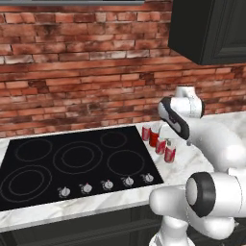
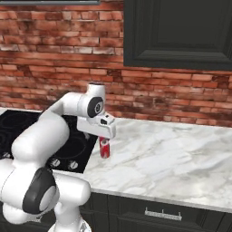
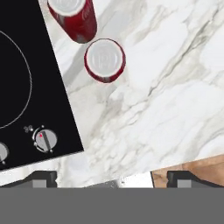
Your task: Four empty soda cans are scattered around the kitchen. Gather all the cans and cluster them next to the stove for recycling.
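Several red soda cans with silver tops stand upright in a diagonal row on the marble, just off the right edge of the stove (image 1: 72, 158). The farthest can (image 1: 146, 133) is near the wall and the nearest can (image 1: 170, 153) is toward the front. In the hand view I look down on one can top (image 3: 105, 60), with a second can (image 3: 74, 17) above it. My gripper (image 3: 113, 179) is open and holds nothing. It hovers above the near end of the row, and the front can (image 2: 104, 147) sits just under the hand.
A brick wall runs behind the counter. A dark upper cabinet (image 2: 176, 31) hangs above the white marble counter (image 2: 172, 158), which stretches to the right of the cans. The stove knobs (image 1: 106, 184) line its front edge, and the counter's front edge is close below them.
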Controlling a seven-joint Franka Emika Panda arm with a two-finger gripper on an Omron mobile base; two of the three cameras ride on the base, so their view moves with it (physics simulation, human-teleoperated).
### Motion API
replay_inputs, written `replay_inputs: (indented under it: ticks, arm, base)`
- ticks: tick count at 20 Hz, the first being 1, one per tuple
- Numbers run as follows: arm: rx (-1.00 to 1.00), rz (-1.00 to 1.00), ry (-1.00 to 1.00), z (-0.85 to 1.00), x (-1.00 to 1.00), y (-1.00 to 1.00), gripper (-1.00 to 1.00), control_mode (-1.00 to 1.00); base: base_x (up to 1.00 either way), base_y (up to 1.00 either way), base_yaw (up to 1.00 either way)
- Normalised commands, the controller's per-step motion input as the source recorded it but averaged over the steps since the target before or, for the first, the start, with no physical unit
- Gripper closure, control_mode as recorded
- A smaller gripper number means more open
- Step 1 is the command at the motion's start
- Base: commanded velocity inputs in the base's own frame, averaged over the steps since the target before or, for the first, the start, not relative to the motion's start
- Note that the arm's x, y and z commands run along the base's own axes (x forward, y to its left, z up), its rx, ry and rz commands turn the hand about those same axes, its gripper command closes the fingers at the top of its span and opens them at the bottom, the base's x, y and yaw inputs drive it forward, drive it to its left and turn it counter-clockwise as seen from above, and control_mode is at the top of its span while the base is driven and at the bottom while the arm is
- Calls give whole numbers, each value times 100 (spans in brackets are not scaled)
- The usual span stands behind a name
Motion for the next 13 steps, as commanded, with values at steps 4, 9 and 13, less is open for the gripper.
replay_inputs:
  ticks: [4,9,13]
  arm:
    - [0,0,-8,33,-78,0,-100,-100]
    - [0,0,-2,35,-67,0,-100,-100]
    - [-1,5,-7,35,-68,4,-100,-100]
  base:
    - [0,0,0]
    - [0,0,0]
    - [0,0,0]
